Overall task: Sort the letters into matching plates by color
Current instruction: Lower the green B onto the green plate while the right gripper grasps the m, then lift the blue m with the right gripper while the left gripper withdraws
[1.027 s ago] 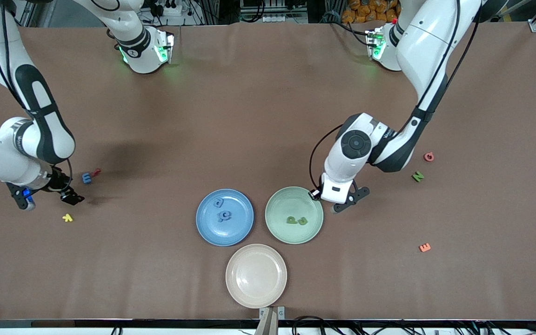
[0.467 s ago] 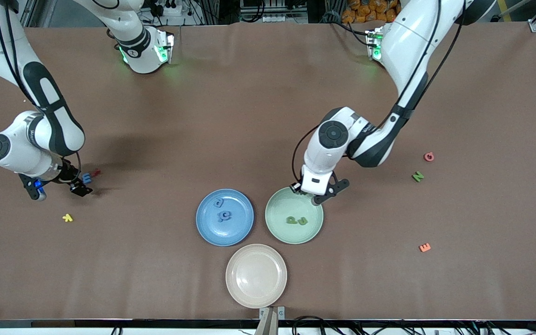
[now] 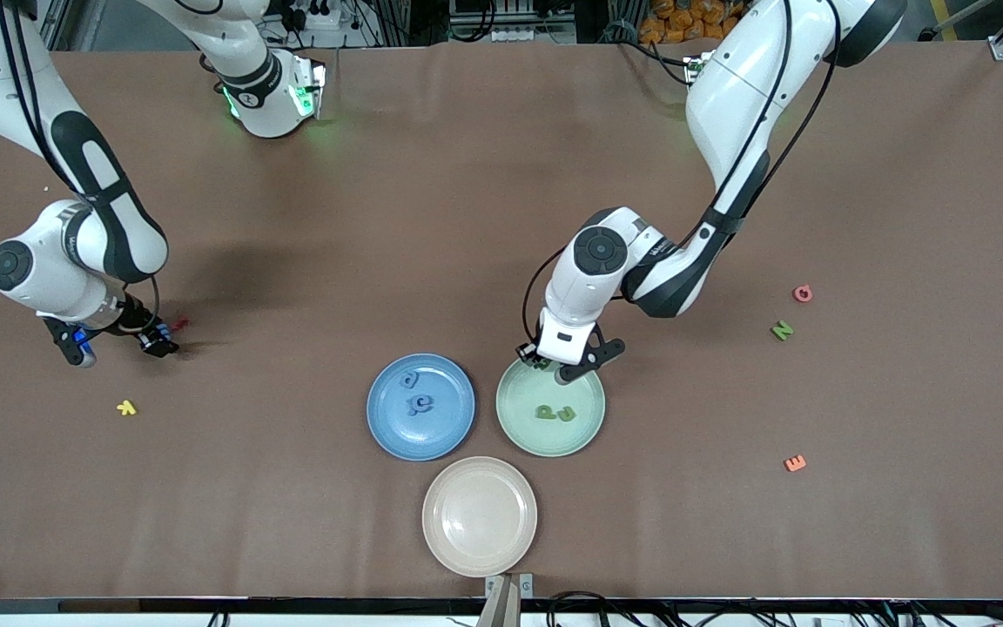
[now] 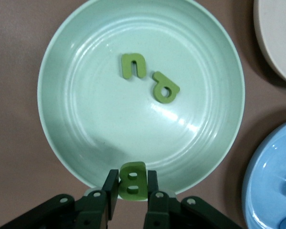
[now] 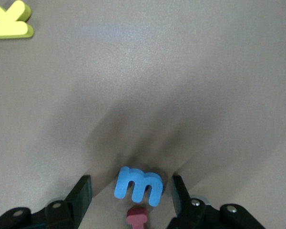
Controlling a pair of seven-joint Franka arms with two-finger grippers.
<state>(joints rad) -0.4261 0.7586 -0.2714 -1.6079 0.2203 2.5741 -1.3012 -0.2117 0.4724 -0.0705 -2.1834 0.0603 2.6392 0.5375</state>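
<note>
- Now the green B sits pinched in the left hand, which has travelled in from the worktop beside the green plate to hang over that plate's rim on the robots' side; a drop looks close.
- Seen from the left wrist, the B is held face-up between the fingers, its long axis running from the hand out toward the plate's middle.
- Two green letters already lie flat in that plate, just beside each other; a green N waits on the worktop toward the left arm's end.
- Meanwhile the right hand has come down around the blue m, fingers part-open either side of it and not yet touching.
- That m lies flat, its long axis spanning the gap between the fingers, with a red letter just beside it.
- Two blue letters rest in the blue plate.
</note>
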